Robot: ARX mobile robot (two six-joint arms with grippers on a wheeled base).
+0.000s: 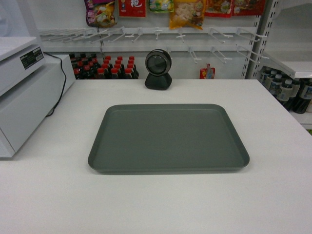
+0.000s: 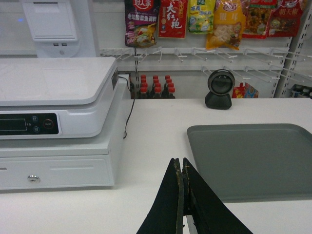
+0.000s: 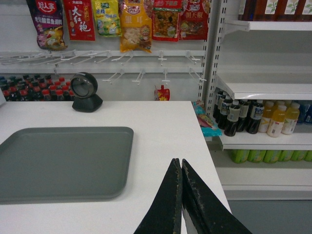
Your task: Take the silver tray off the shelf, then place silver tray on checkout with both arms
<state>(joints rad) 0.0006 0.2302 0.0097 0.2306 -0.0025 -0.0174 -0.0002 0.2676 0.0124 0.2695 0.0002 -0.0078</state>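
Tray flat on checkout, in front of scanner. Left gripper and right gripper clenched empty, off tray.

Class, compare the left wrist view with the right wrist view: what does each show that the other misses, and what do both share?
Only the left wrist view shows the white register machine and its cable. Only the right wrist view shows the side shelf with drink bottles. Both show the silver tray flat on the checkout, the round black scanner, hanging snack packets, and shut fingers apart from the tray.
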